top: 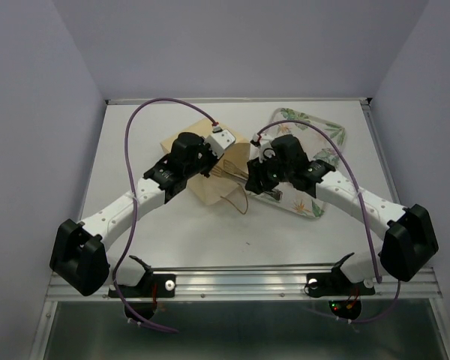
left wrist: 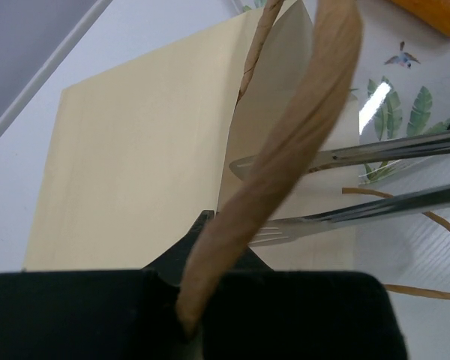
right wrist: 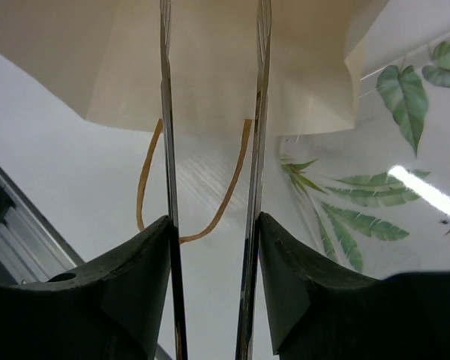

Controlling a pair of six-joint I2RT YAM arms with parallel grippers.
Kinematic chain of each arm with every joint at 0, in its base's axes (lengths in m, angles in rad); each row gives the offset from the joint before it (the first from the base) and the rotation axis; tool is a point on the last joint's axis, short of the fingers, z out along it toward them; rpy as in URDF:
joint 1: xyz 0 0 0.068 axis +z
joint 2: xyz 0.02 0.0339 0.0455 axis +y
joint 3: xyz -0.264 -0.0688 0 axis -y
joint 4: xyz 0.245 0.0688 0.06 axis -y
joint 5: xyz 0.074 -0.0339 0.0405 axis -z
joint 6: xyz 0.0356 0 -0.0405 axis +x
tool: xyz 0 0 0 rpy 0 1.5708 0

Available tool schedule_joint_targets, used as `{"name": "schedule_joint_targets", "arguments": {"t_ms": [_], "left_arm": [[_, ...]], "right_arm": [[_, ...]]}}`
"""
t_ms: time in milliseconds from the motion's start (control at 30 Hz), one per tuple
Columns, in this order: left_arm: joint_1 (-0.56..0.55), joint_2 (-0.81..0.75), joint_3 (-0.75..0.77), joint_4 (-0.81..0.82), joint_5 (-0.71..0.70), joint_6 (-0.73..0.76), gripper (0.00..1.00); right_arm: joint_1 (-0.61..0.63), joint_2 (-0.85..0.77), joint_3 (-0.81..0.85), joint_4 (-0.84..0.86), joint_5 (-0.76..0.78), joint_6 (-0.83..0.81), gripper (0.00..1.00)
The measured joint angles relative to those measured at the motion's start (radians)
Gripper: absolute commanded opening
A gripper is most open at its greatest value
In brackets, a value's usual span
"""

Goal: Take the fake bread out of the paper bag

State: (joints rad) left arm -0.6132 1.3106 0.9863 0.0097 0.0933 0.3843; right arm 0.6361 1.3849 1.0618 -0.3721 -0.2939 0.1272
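1. While the left gripper (top: 208, 165) pinches the paper bag's (top: 210, 192) cord handle (left wrist: 285, 150), the bag lies mid-table (top: 135, 150).
2. The right gripper (right wrist: 214, 247), at the bag's 3 o'clock, holds metal tongs (right wrist: 167, 112), half open.
3. Orange fake bread (left wrist: 435, 11) shows over the floral tray (top: 331, 139), farther toward 3 o'clock.

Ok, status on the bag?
Left claw shut on handle. Right claw half open on tongs, tips at mouth of bag. One orange piece on tray; other bread unseen.

The inside of the bag (top: 214, 193) is hidden, and arms cover much of it from above. An orange piece (left wrist: 435, 9) is cut off at the far right corner. The handle (left wrist: 292, 142) is blurred. In the right wrist view, the tongs (right wrist: 165, 90) run off the top edge.
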Motion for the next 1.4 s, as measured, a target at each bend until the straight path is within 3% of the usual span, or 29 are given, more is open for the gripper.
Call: {"name": "schedule_joint_targets", "arguments": {"t_ms": [467, 1033, 1400], "left_arm": [[0.000, 0.005, 0.030, -0.031, 0.009, 0.000, 0.00], [0.000, 0.005, 0.030, -0.034, 0.017, 0.000, 0.00], [0.000, 0.005, 0.030, -0.038, 0.031, 0.001, 0.00]], "right_arm": [[0.045, 0.178, 0.079, 0.121, 0.132, -0.080, 0.62], [0.057, 0.289, 0.090, 0.303, 0.155, -0.086, 0.62], [0.073, 0.351, 0.125, 0.336, 0.210, -0.087, 0.64]]}}
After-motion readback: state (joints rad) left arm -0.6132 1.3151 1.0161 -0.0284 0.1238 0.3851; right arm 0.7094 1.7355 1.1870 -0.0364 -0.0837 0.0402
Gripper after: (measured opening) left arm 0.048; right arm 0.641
